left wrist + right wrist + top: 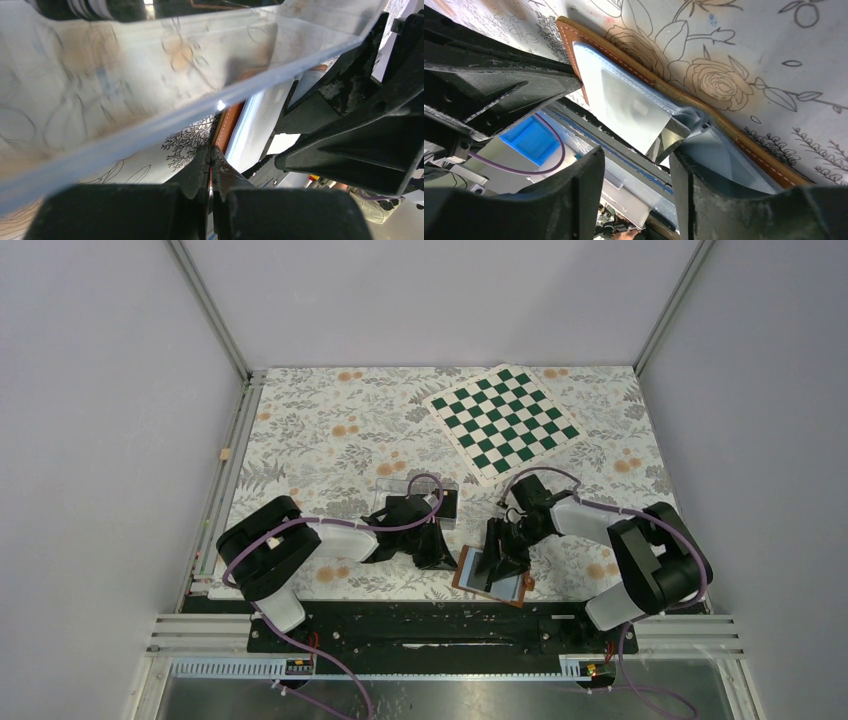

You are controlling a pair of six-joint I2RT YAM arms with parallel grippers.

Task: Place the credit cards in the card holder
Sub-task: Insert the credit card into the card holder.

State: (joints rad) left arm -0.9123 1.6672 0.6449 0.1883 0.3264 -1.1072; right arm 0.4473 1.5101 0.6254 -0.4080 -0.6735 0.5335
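Holder (487, 580) lies open at the table's (320, 420) near edge, brown cover down and pale blue sleeves (624, 102) up. Right gripper (636, 160) hangs over it, released, with one sleeve leaf standing between its spread fingers. Left gripper (210, 155) is clenched (whether on a card, I cannot tell), just beside the clear box (392, 488). A dark card (447, 502) seems to lie at the box's right end.

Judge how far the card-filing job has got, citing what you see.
Done: the card holder lies open, sleeves showing. In hand: the right gripper is open over the sleeves; the left gripper is shut beside it, contents unclear. Left: credit cards sit in the clear box; none visibly sleeved.
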